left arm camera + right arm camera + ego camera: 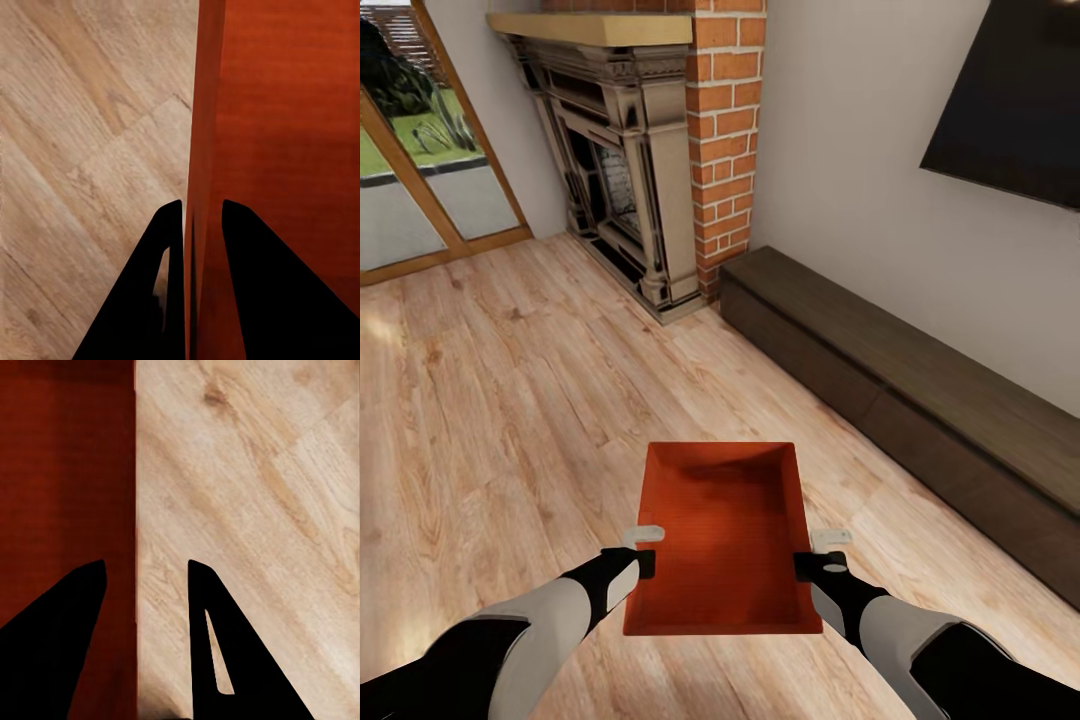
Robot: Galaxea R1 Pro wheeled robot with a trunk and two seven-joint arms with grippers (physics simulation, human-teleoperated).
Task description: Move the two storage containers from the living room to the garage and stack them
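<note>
Orange-red lidless plastic bin [725,540] held above light wood-plank floor [490,400], living room. Left gripper [201,214] pinching thin left wall; right gripper [144,574] straddling right wall, gap visible, not clamped. Risk: bin tilting or slipping in transit through one-sided grip

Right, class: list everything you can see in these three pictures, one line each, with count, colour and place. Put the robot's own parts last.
storage container: one, orange-red, lidless, in front of the robot between both hands
floor: light wood planks, below
fireplace: one, dark frame, red-brick side, far wall
low cabinet: one, dark brown, along the right wall
glass doors: wood-framed, far left
dark screen: one, black, right wall
left hand: fingers either side of the container wall
right hand: fingers astride the opposite wall, gap showing
</note>
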